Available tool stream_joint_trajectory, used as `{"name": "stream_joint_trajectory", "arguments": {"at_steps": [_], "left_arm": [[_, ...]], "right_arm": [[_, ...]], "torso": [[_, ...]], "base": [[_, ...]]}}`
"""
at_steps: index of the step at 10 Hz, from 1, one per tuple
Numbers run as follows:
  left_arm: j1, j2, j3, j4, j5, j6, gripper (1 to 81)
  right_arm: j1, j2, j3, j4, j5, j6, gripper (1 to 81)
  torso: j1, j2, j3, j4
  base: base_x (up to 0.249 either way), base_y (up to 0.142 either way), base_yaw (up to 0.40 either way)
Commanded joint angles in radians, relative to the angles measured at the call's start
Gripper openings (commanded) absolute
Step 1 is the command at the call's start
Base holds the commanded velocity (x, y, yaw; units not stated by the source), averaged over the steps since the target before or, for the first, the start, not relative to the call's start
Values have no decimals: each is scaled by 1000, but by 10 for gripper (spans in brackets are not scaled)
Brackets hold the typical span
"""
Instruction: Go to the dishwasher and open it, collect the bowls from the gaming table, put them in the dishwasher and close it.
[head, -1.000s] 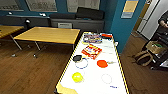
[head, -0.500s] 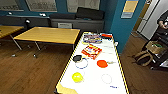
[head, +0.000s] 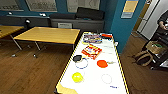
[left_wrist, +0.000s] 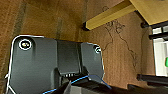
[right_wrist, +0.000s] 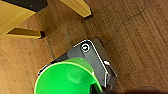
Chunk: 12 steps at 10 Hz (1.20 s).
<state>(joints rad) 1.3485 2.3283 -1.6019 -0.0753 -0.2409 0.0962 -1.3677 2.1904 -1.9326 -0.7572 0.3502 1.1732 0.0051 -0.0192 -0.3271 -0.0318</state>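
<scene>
I see the gaming table (head: 113, 53) straight ahead in the head view, white top, yellow rim. On it sit bowls: a yellow bowl (head: 77, 77) nearest, a pale bowl (head: 106, 78) beside it, an orange bowl (head: 102, 63), a dark bowl (head: 77, 58) touching a blue-rimmed bowl (head: 81, 63). Game boxes (head: 91, 51) lie farther back. A wood table (head: 48, 35) stands to the left, a person (head: 163, 23) at the far right. In the right wrist view a green bowl (right_wrist: 66, 78) sits right at the camera, over wood floor (right_wrist: 130, 45). I can't tell whether the left arm's jaws are open or closed.
</scene>
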Motion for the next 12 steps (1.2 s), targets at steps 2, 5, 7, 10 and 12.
{"name": "stream_joint_trajectory", "arguments": {"at_steps": [2, 5, 7, 10, 12], "left_arm": [[-188, -185, 270, -38, 87, -6, 811], [-284, -237, 356, -69, 124, -6, 811], [-341, -242, 364, -104, 170, -7, 811], [-443, -248, 369, -155, 210, -7, 811], [-528, -277, 379, -195, 232, -7, 811]], "right_arm": [[-72, 89, -78, -76, 39, -1, 10], [-84, 160, -138, -108, 42, -4, 10], [-90, 206, -192, -137, 47, -4, 10], [-100, 289, -278, -148, 46, -4, 10], [-103, 307, -295, -148, 47, -4, 10]], "torso": [[0, 0, 0, 0], [0, 0, 0, 0], [0, 0, 0, 0], [0, 0, 0, 0], [0, 0, 0, 0]], "base": [[0, 0, 0], [0, 0, 0], [0, 0, 0], [0, 0, 0], [0, 0, 0]]}}
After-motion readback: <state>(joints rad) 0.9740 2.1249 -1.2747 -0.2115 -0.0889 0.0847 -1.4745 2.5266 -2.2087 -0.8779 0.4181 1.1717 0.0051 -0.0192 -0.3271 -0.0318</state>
